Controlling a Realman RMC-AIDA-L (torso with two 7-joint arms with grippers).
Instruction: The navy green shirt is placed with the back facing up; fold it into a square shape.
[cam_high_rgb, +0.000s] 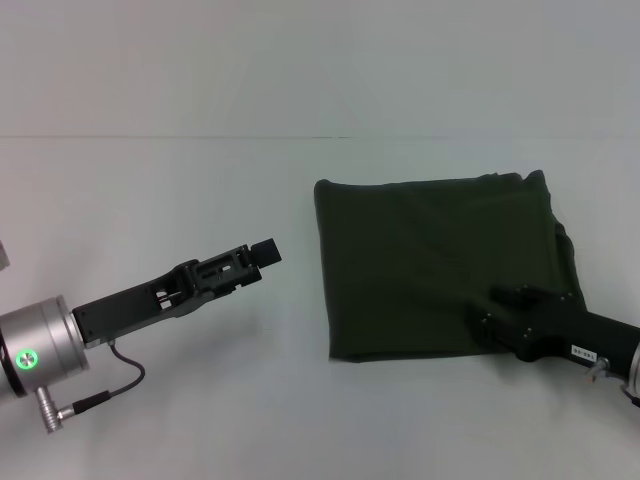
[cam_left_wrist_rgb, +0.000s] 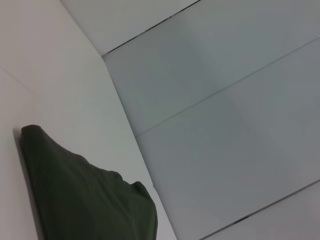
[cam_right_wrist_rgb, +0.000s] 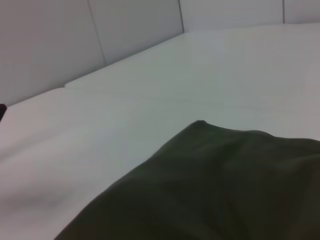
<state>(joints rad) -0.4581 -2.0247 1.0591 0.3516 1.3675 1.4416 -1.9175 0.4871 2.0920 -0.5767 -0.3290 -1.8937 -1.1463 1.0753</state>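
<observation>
The navy green shirt (cam_high_rgb: 440, 265) lies folded into a rough square on the white table, right of centre, plain side up, with a small bulge at its far right corner. It also shows in the left wrist view (cam_left_wrist_rgb: 80, 200) and in the right wrist view (cam_right_wrist_rgb: 220, 185). My left gripper (cam_high_rgb: 265, 252) hovers over bare table a short way left of the shirt's left edge, apart from it. My right gripper (cam_high_rgb: 497, 298) reaches in from the lower right and sits over the shirt's near right part; whether it touches the cloth is hidden.
The white table (cam_high_rgb: 200, 180) spreads left of and behind the shirt, meeting a pale wall (cam_high_rgb: 320, 60) at the back. A black cable (cam_high_rgb: 110, 385) hangs under my left arm at the lower left.
</observation>
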